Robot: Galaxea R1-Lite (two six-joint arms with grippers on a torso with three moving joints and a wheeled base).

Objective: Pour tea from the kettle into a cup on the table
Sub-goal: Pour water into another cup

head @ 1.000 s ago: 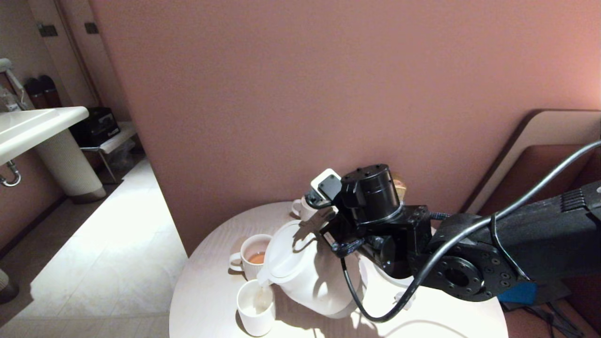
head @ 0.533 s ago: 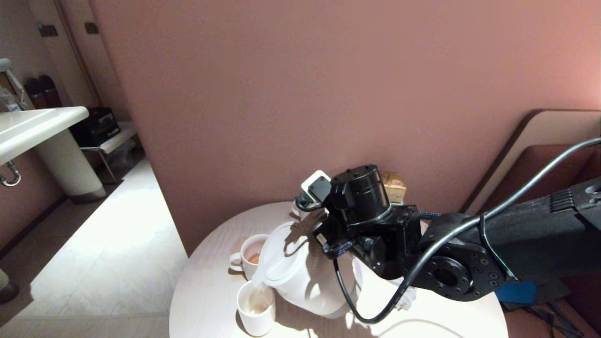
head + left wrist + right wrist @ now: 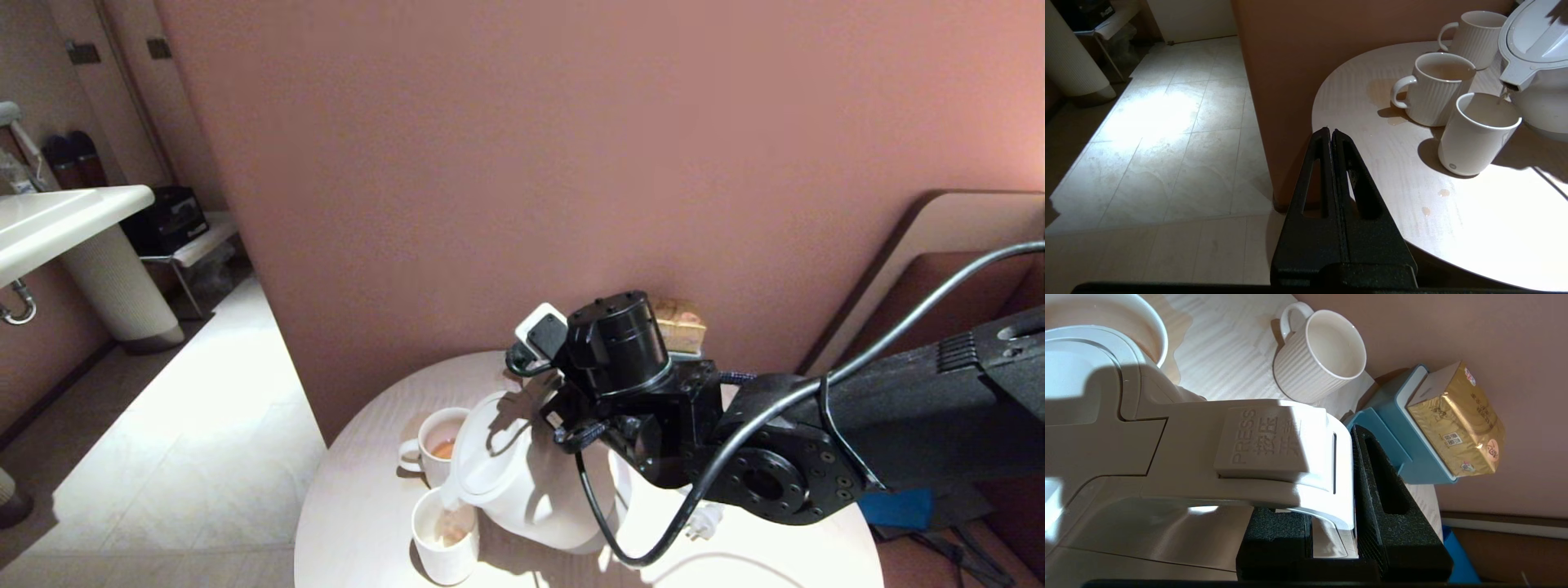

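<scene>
1. Risk: too much tip & tea (image 3: 451, 535) goes over the cup (image 3: 445, 548) rim, or the spout misses. Desk (image 3: 359, 523) already has wet spots.
2. Right pincer (image 3: 1347, 522) is clamped on the kettle (image 3: 526, 482) handle, arm reaching in from the right, kettle leaning, spout over cup near desk's front edge.
3. Left pincer (image 3: 1331, 134) closed, holds nothing, parked off the desk.

"PRESS" (raised lettering) on the kettle (image 3: 1167, 457) handle button
</scene>
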